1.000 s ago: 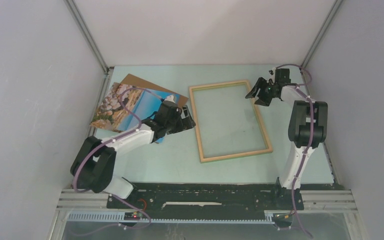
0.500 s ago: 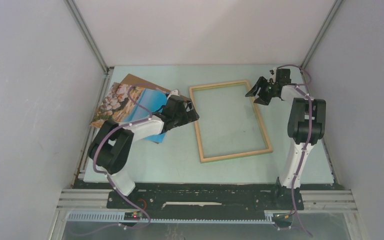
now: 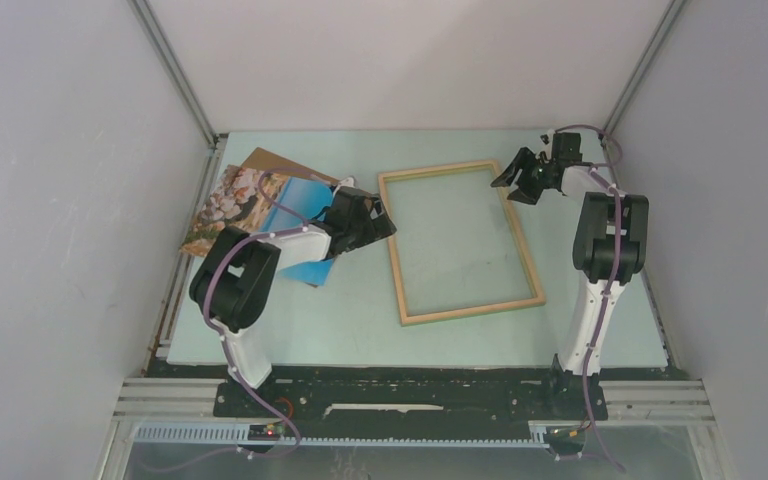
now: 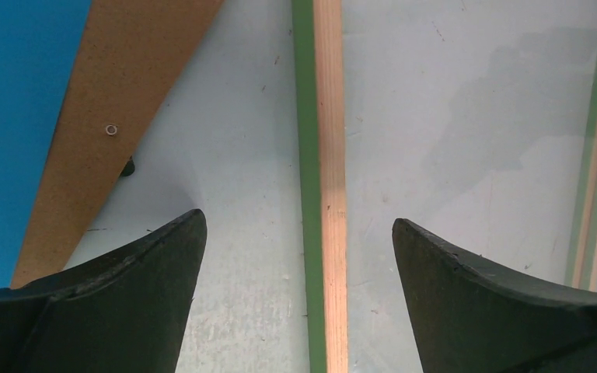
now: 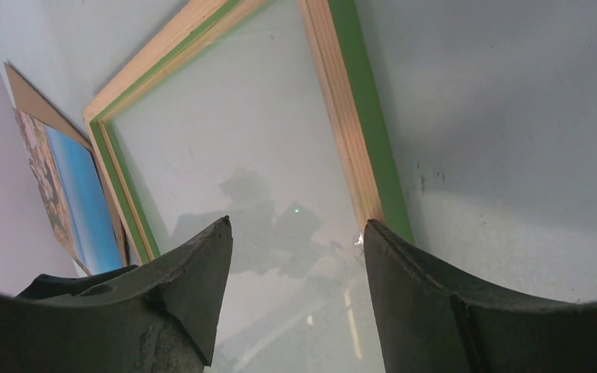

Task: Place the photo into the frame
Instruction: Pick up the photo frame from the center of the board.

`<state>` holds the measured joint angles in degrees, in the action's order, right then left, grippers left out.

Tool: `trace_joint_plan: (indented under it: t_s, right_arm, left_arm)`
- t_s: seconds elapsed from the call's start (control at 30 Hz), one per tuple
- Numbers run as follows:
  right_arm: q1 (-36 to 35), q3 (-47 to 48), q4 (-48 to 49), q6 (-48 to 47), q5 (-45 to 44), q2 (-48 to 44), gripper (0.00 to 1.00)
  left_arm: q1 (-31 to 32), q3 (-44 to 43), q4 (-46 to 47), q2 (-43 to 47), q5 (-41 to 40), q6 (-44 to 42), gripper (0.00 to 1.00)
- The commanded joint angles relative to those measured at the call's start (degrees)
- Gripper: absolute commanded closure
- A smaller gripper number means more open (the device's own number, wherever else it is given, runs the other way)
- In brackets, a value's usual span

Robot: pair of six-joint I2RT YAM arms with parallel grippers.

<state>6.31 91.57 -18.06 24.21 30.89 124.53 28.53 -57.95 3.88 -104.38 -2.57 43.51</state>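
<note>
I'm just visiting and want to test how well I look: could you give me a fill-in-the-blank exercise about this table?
The photo rests on a board coloured ____.
The frame lies flat with no ____ inside it.
The left gripper and the right gripper both have ____ jaws, holding nothing.
Missing words: brown; photo; open.

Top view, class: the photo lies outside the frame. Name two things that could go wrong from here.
1. The photo lies on the backing board, so a pinch at its edge may lift both.
2. The open left end effector hangs over the left rail of the frame; coming down there, it could knock the frame askew.
</note>
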Motion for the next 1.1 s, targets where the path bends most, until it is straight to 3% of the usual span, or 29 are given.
trace_joint_plan:
  t_s: [0.0,0.2,0.43,1.07]
  right_arm:
    - [-0.01,1.33,-0.48,0.74,-1.25,2.01,0.29]
    - [-0.96,0.04,-0.10,1.04,2.91,2.28,0.30]
    - [-1.64,-5.60,9.35,5.60,15.52,0.92,0.32]
    - [-1.38,-11.90,13.96,7.79,17.82,-4.44,0.33]
  left_arm:
    - [0.03,-3.74,2.00,-1.15,1.49,-0.78,0.02]
    - [-0.06,-5.12,2.12,-2.58,4.04,-1.41,0.02]
    - [-0.15,-5.49,4.04,-3.51,6.58,-1.93,0.03]
    - [-0.15,-6.91,6.57,-5.48,9.76,-2.66,0.02]
